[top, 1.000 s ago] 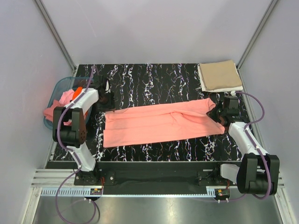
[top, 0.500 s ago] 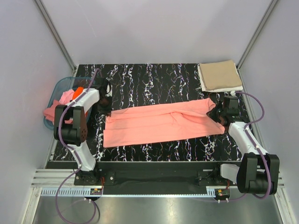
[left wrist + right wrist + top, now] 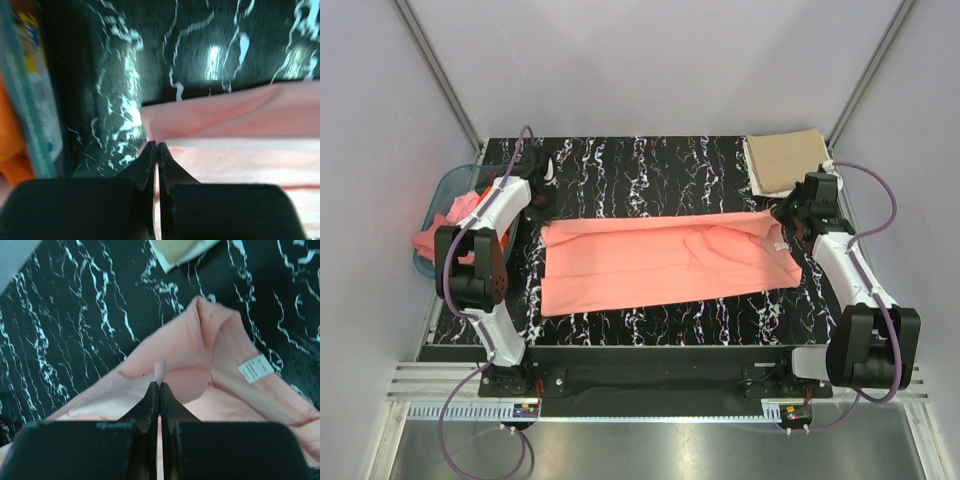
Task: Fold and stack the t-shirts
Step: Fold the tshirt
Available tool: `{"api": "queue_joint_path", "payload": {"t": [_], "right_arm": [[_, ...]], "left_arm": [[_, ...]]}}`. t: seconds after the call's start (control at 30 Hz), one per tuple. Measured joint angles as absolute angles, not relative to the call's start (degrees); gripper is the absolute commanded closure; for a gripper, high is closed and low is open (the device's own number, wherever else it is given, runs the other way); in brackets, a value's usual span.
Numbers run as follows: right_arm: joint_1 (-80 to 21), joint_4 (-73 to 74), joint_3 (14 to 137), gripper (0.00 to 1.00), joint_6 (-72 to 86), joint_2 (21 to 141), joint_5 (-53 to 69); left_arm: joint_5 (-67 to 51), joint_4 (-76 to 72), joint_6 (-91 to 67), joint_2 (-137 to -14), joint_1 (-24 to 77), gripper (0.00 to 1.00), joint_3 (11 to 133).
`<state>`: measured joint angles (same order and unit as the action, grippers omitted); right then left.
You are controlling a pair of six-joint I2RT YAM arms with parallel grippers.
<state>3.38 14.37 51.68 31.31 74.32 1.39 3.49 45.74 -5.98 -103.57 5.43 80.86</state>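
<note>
The black marbled worktop [image 3: 650, 165] carries a salmon-pink t-shirt [image 3: 660, 265], spread in a long band across its middle from the left side to the right. A teal basket [image 3: 441, 188] sits at the worktop's left edge, with orange and pink fabric bunched in it and pink cloth spilling over its near rim. A folded tan t-shirt [image 3: 788, 160] lies at the far right corner, just beyond the salmon one's right end.

The left hand [image 3: 156, 147] is pinched shut at the shirt's far left corner, the fabric edge meeting its tips. The right hand [image 3: 159, 386] is clamped on the far right end, a nub of pink cloth poking out between its fingers. A white label [image 3: 256, 368] shows on the fabric nearby.
</note>
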Motion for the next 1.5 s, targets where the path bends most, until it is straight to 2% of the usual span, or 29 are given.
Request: {"api": "queue_joint_path", "payload": {"t": [0.17, 0.33, 0.67, 0.97, 1.07, 1.1, 1.13, 1.23, 1.33, 1.4, 1.5], "right_arm": [[3.46, 13.67, 56.75, 1.00, 30.46, 77.62, -0.47], [3.51, 13.56, 56.75, 1.00, 29.26, 77.78, -0.51], [3.51, 16.08, 44.80, 1.00, 29.98, 66.74, -0.40], [3.68, 19.33, 39.51, 1.00, 33.78, 68.49, -0.86], [3.77, 19.70, 39.27, 0.99, 34.41, 69.30, -1.41], [3.77, 19.84, 39.22, 0.98, 34.44, 69.58, -1.74], [3.79, 19.88, 39.18, 0.98, 34.44, 69.80, -2.24], [3.86, 20.14, 39.16, 0.90, 34.48, 70.04, -3.51], [3.92, 20.91, 39.18, 0.81, 34.41, 70.04, -3.84], [3.92, 21.89, 39.22, 0.75, 34.44, 69.87, -3.90], [4.05, 24.34, 39.97, 0.74, 34.41, 68.97, -3.86]], "left_arm": [[6.26, 44.88, -5.80, -104.09, 5.50, 1.00, 83.31], [8.10, 44.23, -5.82, -103.83, 5.58, 1.00, 82.50], [11.05, 42.76, -6.74, -100.90, 5.98, 1.00, 69.38], [13.34, 42.02, -7.11, -98.30, 8.62, 1.00, 64.29], [14.66, 41.98, -7.57, -95.92, 10.48, 0.94, 62.37], [15.33, 42.24, -7.81, -95.26, 11.09, 0.90, 61.82], [15.94, 42.39, -8.01, -94.80, 11.70, 0.80, 61.30], [17.65, 43.51, -9.17, -94.06, 12.97, 0.80, 59.94], [19.29, 45.69, -10.33, -93.32, 13.50, 0.71, 59.86], [20.16, 47.11, -11.03, -91.59, 13.76, 0.69, 60.01], [19.14, 48.47, -11.66, -88.42, 13.82, 0.67, 61.54]]}}
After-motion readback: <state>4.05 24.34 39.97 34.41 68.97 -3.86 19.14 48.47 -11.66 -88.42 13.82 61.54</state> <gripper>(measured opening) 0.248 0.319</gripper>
